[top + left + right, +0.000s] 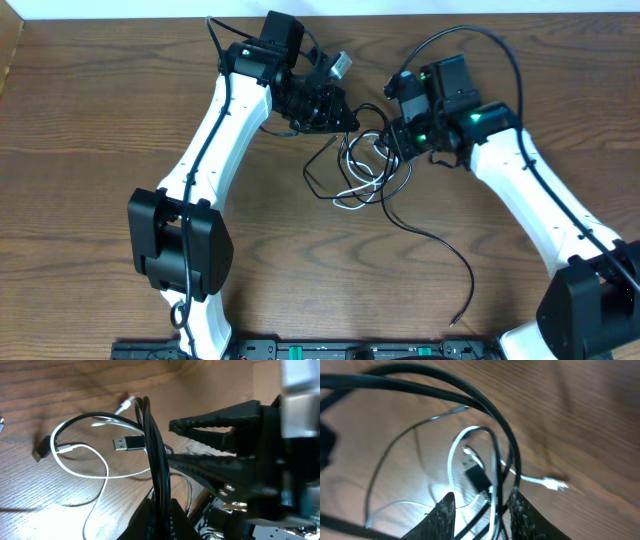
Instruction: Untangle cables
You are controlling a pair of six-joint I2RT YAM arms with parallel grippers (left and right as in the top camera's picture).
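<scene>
Wood tabletop (90, 150) under us: beside the white cable (355, 195), our left gripper (343, 114) clenches the black cable (430, 240); our right gripper (397, 140) gapes.

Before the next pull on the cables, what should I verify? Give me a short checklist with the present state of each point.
1. Left end effector grips black cable: ok, shut on it.
2. Right end effector released: ok, jaws apart.
3. Its jaws clear of cables: not ok, white cable and black cable run between them.
4. Cables separated: not ok, loops cross.
5. Plug free of loops: cannot tell.
</scene>
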